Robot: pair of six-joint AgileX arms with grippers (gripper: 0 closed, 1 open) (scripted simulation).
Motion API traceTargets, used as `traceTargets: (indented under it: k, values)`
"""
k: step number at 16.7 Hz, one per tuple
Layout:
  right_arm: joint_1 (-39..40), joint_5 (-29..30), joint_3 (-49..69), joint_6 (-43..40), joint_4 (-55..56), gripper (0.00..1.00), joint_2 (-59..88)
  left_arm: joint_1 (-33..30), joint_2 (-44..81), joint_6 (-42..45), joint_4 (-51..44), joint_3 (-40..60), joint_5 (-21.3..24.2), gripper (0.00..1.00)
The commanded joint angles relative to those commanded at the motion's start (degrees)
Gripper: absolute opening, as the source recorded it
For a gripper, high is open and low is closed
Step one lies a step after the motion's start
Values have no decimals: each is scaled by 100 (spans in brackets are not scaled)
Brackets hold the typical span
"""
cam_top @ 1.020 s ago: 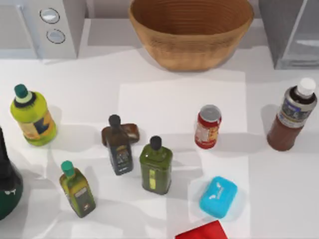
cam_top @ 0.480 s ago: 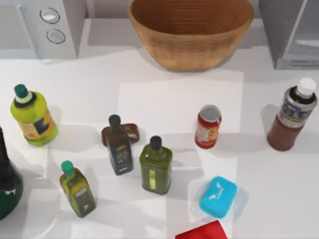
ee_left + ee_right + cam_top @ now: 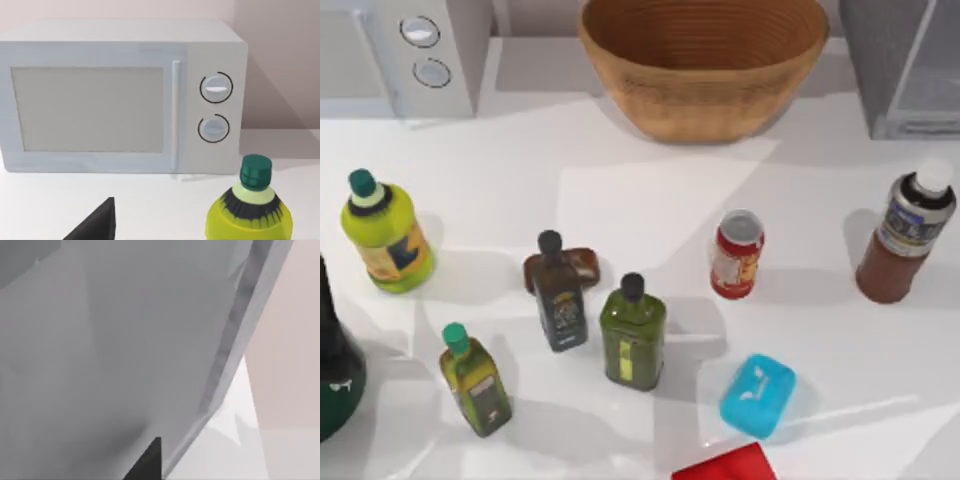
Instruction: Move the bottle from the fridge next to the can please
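Bottle (image 3: 905,240) stands upright at the top view's right, cap up, apart from can (image 3: 737,254); right wrist view faces fridge (image 3: 125,340). Claw states: cannot tell.

5 bottles: 1 reddish-brown bottle (image 3: 905,243), 1 yellow-green (image 3: 385,232), 3 olive-green (image 3: 633,333). 1 can (image 3: 737,254), 1 basket (image 3: 704,62), 1 blue soap (image 3: 758,395).

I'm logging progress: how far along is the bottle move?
Done: the bottle stands upright on the table, outside the fridge. In hand: nothing; no claw touches it. Left: it stands well right of the can, so it looks not yet beside it.
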Motion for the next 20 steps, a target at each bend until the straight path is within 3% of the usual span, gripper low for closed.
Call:
traceTargets:
  k: [4, 8, 16, 20]
  values:
    - [1933, 1126, -424, 894, 320, 100, -144, 0, 0, 0, 0, 0, 0, 100]
    - [3142, 2246, -1007, 1978, 759, 100, -402, 0, 0, 0, 0, 0, 0, 100]
    - [3330, 2563, -1187, 2171, 1027, 100, -613, 0, 0, 0, 0, 0, 0, 100]
    - [3337, 2555, -570, 2190, 909, 100, -87, 0, 0, 0, 0, 0, 0, 100]
